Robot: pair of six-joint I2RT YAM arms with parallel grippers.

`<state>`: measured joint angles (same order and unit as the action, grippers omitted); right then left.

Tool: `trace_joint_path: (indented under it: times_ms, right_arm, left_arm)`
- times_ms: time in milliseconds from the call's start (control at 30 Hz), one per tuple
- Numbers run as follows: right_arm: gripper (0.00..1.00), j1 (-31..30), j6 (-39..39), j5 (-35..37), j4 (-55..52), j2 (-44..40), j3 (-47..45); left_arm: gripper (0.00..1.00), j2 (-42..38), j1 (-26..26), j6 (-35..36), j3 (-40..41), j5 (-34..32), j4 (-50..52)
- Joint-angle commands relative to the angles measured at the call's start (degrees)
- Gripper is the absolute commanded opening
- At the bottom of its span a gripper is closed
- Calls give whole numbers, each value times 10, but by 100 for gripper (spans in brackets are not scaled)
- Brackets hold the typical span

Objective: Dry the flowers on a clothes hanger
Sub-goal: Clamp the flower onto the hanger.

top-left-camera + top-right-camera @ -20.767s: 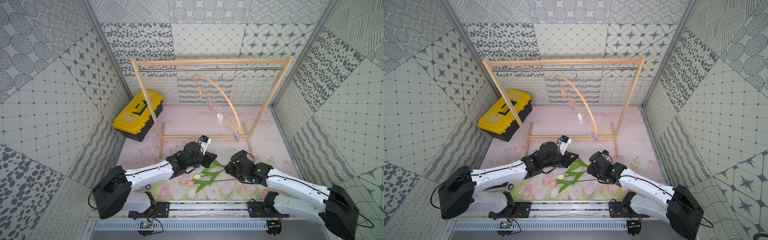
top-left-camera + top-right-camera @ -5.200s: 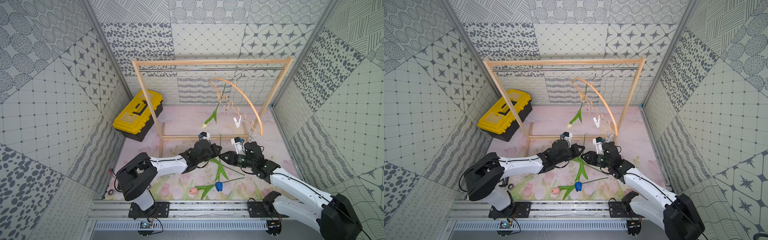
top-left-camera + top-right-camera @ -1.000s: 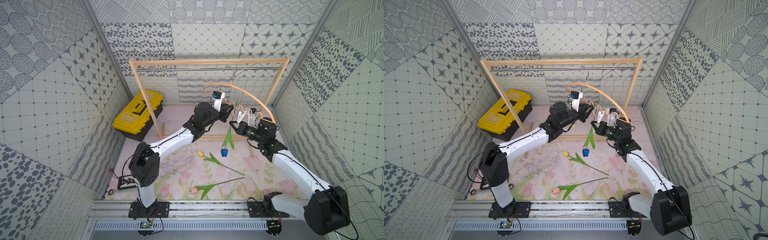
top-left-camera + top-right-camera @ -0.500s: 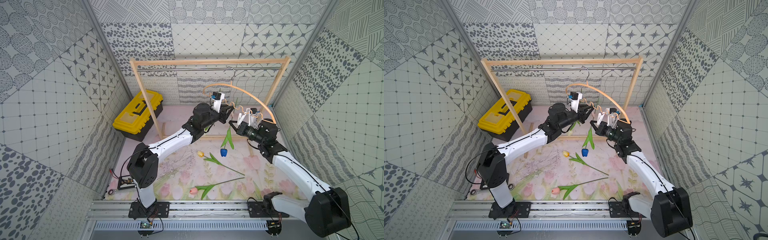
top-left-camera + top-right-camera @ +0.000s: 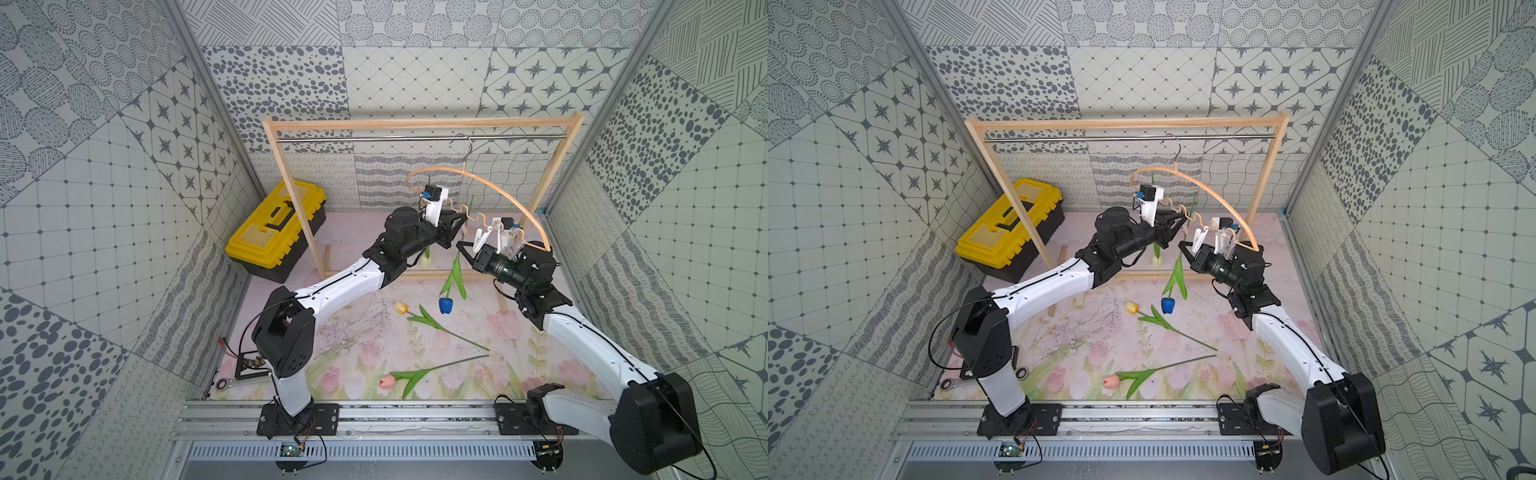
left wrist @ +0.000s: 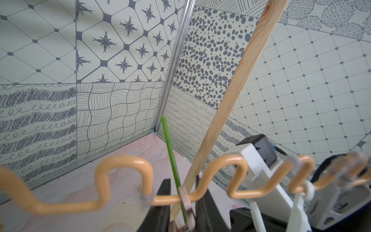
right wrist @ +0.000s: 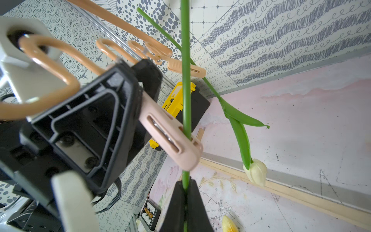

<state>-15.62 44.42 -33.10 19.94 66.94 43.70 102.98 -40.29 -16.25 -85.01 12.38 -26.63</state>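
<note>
One cream-white tulip (image 7: 256, 173) hangs pegged on the clothes hanger (image 6: 124, 159); the right end effector (image 7: 185, 187), clamped on the blue tulip (image 5: 445, 305), holds its stem in the clothespin (image 7: 170, 138) that the left end effector (image 5: 456, 226) squeezes; the yellow tulip (image 5: 401, 308) and pink tulip (image 5: 387, 380) lie unhung on the counter.

Both end effectors (image 5: 457, 224) (image 5: 461, 247) clamped, aloft

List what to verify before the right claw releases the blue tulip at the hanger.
Right claw shut on the blue tulip stem: ok.
Left claw clamped on the clothespin: ok.
Stem seated between the clothespin's jaws: cannot tell.
Clothes hanger hooked on the steel rail: ok.
Cream tulip hanging from the hanger: ok.
Yellow tulip and pink tulip hung: not ok, both lie on the mat.
</note>
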Motion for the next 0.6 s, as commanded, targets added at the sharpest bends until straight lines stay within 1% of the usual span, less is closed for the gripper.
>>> trace_joint_path:
  times_ms: [0, 67, 300, 400, 533, 567]
  right_arm:
    - [0, 2, 8, -15, 85, -9, 6]
    - [0, 2, 13, -23, 93, -5, 7]
    - [0, 2, 11, -15, 86, -4, -1]
    - [0, 2, 10, -13, 84, -3, -2]
    - [0, 2, 10, -14, 84, 2, 0]
    - [0, 2, 10, -14, 83, 3, 1]
  left_arm:
    - [20, -8, 5, 13, 10, -3, 30]
    - [19, -10, 6, 7, 14, 2, 26]
    - [19, -13, 8, 5, 19, 7, 25]
    - [27, -16, 9, 4, 26, 11, 21]
    - [42, -25, 9, 5, 43, 18, 3]
    - [44, -27, 9, 6, 46, 19, -1]
